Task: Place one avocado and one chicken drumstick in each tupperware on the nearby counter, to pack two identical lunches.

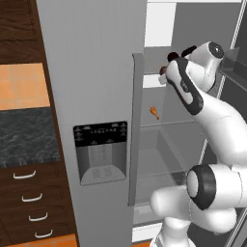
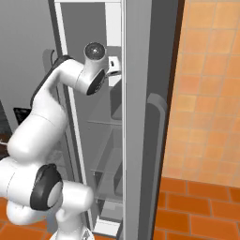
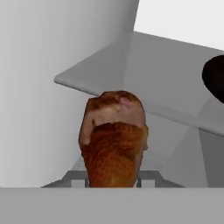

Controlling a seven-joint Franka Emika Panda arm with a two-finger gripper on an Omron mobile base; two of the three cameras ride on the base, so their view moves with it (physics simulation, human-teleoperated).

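My gripper (image 3: 113, 178) is shut on a browned chicken drumstick (image 3: 114, 140), which stands up between the fingers with its pale meaty end away from the hand. In the left base view the gripper (image 1: 164, 72) is inside the open fridge at upper-shelf height, with the brown drumstick (image 1: 162, 71) at its tip. A second chicken drumstick (image 1: 154, 113) lies on a lower glass shelf. The dark speckled counter (image 1: 26, 136) is at the left, beyond the fridge door. The tupperware is out of view.
The closed grey fridge door (image 1: 96, 96) with its dispenser panel (image 1: 100, 152) stands left of the arm. A glass shelf (image 3: 144, 74) lies ahead of the hand, with a dark rounded shape (image 3: 215, 78) at its right edge. The other door (image 2: 140, 117) stands open beside the orange tiled wall.
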